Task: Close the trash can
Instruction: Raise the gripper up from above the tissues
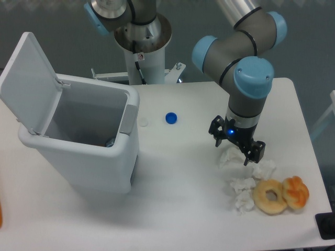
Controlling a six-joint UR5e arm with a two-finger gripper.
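The trash can (89,162) is a big white bin standing on the left of the table. Its flat lid (29,83) is swung up and leans back to the left, so the bin is open. A grey latch tab (128,119) sits on the right rim. Something small and dark lies at the bottom inside. My gripper (233,151) hangs far to the right of the bin, high above crumpled white tissue (229,156). It points down, open, with nothing held between its fingers.
A blue bottle cap (171,118) and a white cap (143,123) lie between bin and gripper. More tissue wads (243,193), a glazed doughnut (270,196) and an orange pastry (296,191) sit at the front right. The robot's base column (144,52) stands behind the bin.
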